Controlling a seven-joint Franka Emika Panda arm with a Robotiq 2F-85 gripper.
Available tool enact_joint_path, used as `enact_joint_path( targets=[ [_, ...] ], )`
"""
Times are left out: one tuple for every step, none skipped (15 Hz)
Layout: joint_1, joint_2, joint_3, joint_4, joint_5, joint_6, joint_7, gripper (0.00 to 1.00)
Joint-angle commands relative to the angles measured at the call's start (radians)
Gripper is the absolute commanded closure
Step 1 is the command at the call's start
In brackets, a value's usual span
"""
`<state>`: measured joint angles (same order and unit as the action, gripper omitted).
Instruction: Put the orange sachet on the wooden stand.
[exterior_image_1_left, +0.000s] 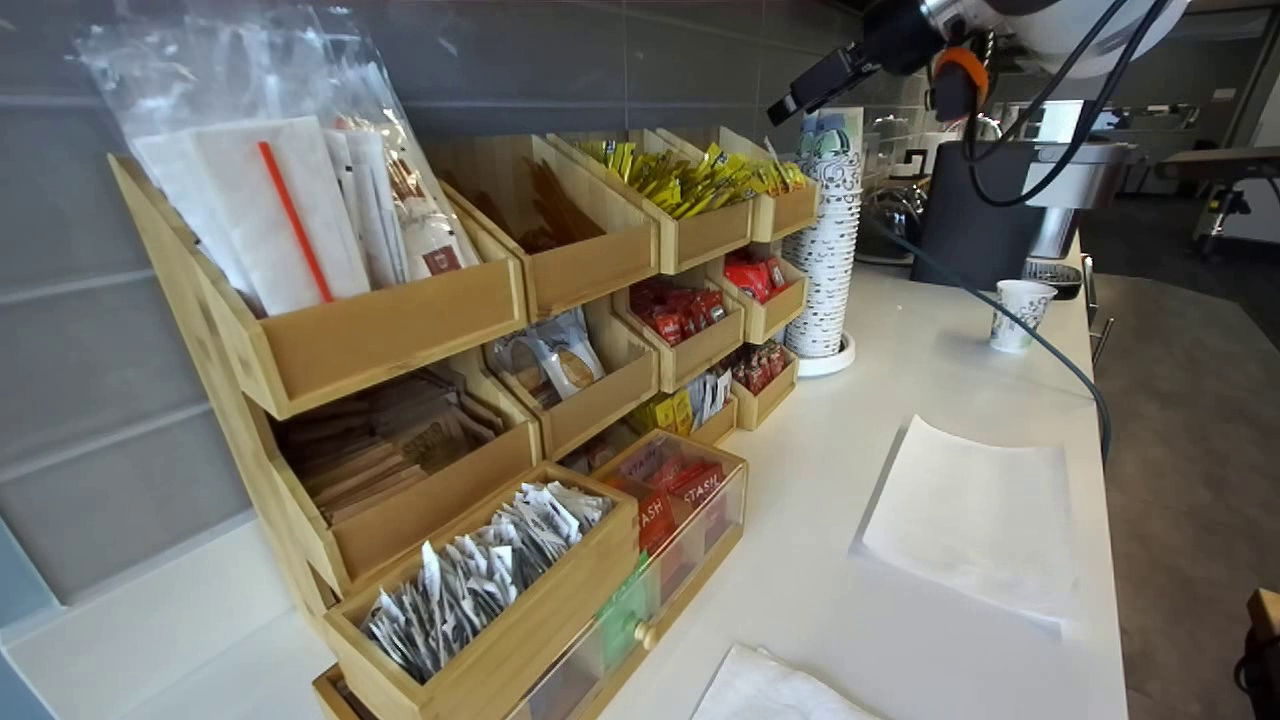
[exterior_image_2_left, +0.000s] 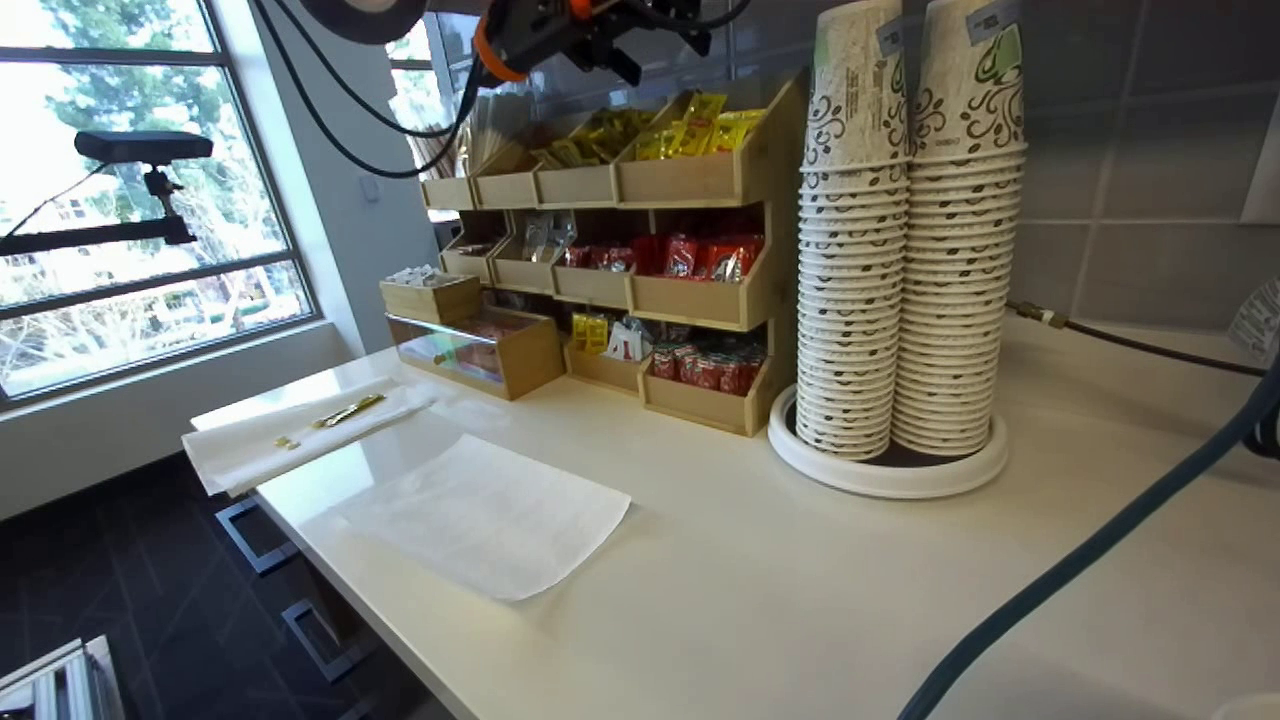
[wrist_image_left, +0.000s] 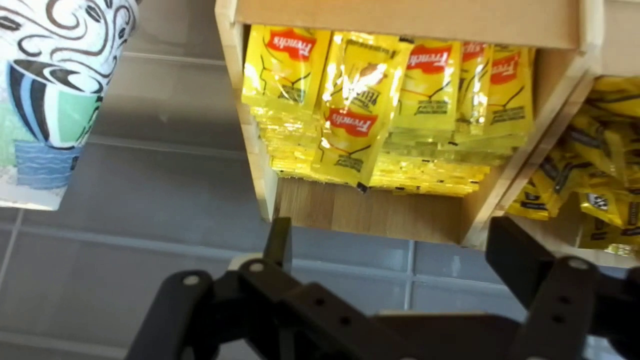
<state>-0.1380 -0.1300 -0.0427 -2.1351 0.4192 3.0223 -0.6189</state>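
The wooden stand (exterior_image_1_left: 395, 345) is a light-wood three-tier rack against the tiled wall; it also shows in an exterior view (exterior_image_2_left: 680, 180) and the wrist view (wrist_image_left: 410, 20). Its top end bin holds yellow packets, and one yellow packet (wrist_image_left: 350, 115) lies loose over the others. I cannot tell whether this one is the orange sachet. Small gold-yellow pieces (exterior_image_2_left: 348, 411) lie on a white paper at the counter's far end. My gripper (wrist_image_left: 389, 232) is open and empty, over the bin's back edge. In both exterior views it is above the top tier (exterior_image_1_left: 785, 107), (exterior_image_2_left: 665, 58).
Tall stacks of patterned cups (exterior_image_2_left: 850, 300) stand on a white round base beside the rack's end. A wooden box with a clear front (exterior_image_1_left: 690, 540) stands before the rack. A white sheet (exterior_image_2_left: 500, 520) lies on the counter. A hose (exterior_image_2_left: 1100, 540) crosses the counter.
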Motion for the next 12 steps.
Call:
enact_joint_path(
  targets=[
    [-0.028,-0.083,0.007,-0.006,-0.084,-0.174,0.017,0.00],
    [-0.031,-0.100,0.006,-0.005,-0.100,-0.217,0.012,0.00],
    [-0.033,-0.116,0.006,-0.004,-0.113,-0.258,0.007,0.00],
    [-0.035,-0.133,0.005,-0.004,-0.129,-0.298,0.000,0.00],
    [-0.036,-0.147,0.003,-0.004,-0.140,-0.333,-0.006,0.00],
    [-0.035,-0.163,0.001,-0.005,-0.150,-0.369,-0.014,0.00],
    [0.034,-0.179,-0.064,-0.008,-0.195,-0.401,0.003,0.00],
    [0.040,-0.193,-0.072,-0.010,-0.210,-0.439,-0.003,0.00],
    [0.048,-0.206,-0.083,-0.012,-0.233,-0.474,-0.004,0.00],
    [0.055,-0.219,-0.094,-0.015,-0.250,-0.510,-0.005,0.00],
    [0.058,-0.229,-0.102,-0.017,-0.272,-0.545,-0.003,0.00],
    [0.060,-0.238,-0.108,-0.023,-0.290,-0.568,0.003,0.00]
  ],
)
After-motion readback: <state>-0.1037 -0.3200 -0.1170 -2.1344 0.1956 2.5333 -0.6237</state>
